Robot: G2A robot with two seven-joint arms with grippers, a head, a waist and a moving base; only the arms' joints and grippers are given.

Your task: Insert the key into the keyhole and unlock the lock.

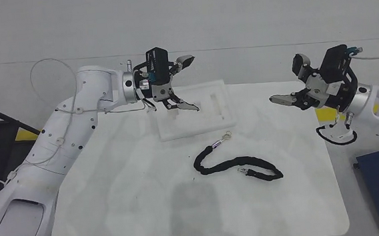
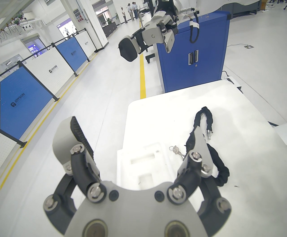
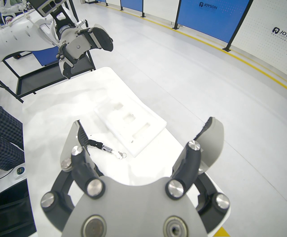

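Observation:
A black cloth-covered chain lock (image 1: 237, 164) lies curled near the middle of the white table (image 1: 115, 191). Its metal lock end (image 3: 107, 149) points at the small key (image 1: 226, 137) on a ring (image 3: 122, 154); I cannot tell whether the key sits in the keyhole. The key (image 2: 176, 150) lies just off the foam tray's corner. The chain's other metal tip (image 2: 209, 132) rests free. My left gripper (image 1: 188, 84) hangs open over the foam tray (image 1: 195, 111). My right gripper (image 1: 287, 81) hangs open above the table's far right edge. Both are empty and well above the chain.
The white foam tray (image 3: 132, 125) with rectangular cut-outs lies at the table's back edge. A blue cabinet (image 2: 192, 56) stands beyond the table's right side, and a black metal frame (image 3: 33, 74) beyond its left. Bare table spreads in front of the chain.

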